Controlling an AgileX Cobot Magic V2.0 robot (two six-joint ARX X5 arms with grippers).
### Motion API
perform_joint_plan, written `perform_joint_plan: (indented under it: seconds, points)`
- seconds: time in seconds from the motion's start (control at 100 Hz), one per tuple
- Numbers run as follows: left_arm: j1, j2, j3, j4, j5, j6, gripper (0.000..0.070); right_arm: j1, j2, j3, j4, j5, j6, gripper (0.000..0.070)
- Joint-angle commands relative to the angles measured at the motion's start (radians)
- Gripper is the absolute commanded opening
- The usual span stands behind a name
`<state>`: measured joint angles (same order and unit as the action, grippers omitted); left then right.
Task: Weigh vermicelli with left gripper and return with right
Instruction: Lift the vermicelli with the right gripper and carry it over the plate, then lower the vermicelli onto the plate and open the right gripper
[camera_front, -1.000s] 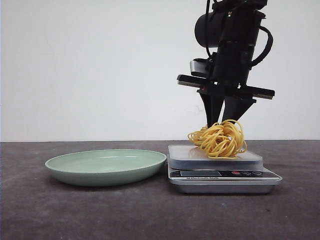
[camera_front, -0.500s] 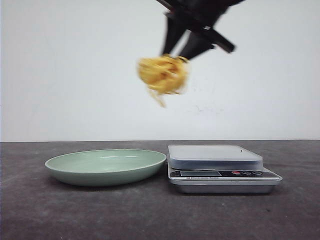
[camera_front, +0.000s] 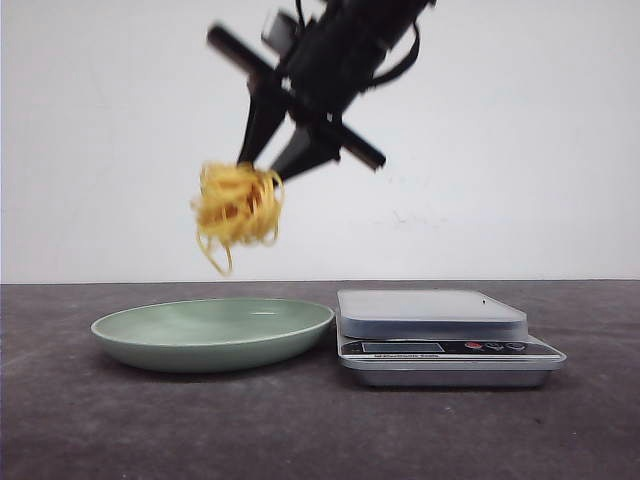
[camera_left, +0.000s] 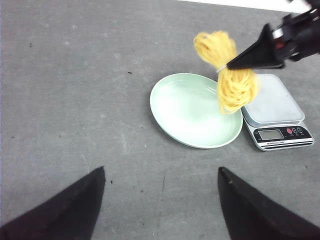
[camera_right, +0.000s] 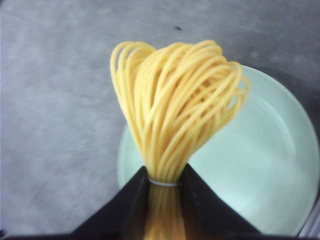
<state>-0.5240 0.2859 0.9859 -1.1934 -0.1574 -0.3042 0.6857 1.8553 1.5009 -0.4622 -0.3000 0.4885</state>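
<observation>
The right gripper (camera_front: 262, 168) pinches the vermicelli (camera_front: 237, 206) tight above the green plate (camera_front: 212, 333), so next it should lower and let go.

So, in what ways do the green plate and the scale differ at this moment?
The plate is round, pale green and shallow; the scale is rectangular, silver-grey, with a display and buttons on its front. The vermicelli, held by the right gripper, hangs above the plate, not above the scale. Both rest on the table side by side, with nothing on them.

Right gripper (camera_front: 270, 172) tilted, jaws clamped; left gripper (camera_left: 160, 200) jaws spread.
</observation>
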Motion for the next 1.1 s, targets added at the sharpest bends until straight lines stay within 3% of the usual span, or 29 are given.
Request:
perform_joint_plan:
  seconds: [0.0, 0.54, 0.72, 0.78, 0.86, 0.9, 1.089]
  points:
    - [-0.005, 0.000, 0.016, 0.007, 0.000, -0.004, 0.0418, 0.011, 0.035, 0.020, 0.022, 0.014, 0.022, 0.0000]
    - [-0.005, 0.000, 0.016, 0.002, 0.000, -0.005, 0.0418, 0.018, 0.164, 0.020, 0.024, 0.011, 0.011, 0.0000]
    - [-0.005, 0.000, 0.016, 0.003, 0.000, -0.004, 0.0418, 0.018, 0.164, 0.020, 0.067, -0.041, 0.011, 0.0006]
    - [-0.005, 0.000, 0.016, 0.003, 0.000, -0.004, 0.0418, 0.017, 0.164, 0.020, 0.072, -0.042, 0.019, 0.0101]
    - [-0.005, 0.000, 0.016, 0.003, 0.000, -0.004, 0.0418, 0.017, 0.164, 0.020, 0.073, -0.041, 0.021, 0.0394]
    - [-0.005, 0.000, 0.016, 0.003, 0.000, -0.004, 0.0418, 0.017, 0.164, 0.020, 0.073, -0.040, 0.021, 0.0495]
    - [-0.005, 0.000, 0.016, 0.003, 0.000, -0.004, 0.0418, 0.013, 0.146, 0.020, 0.070, -0.037, 0.019, 0.0511]
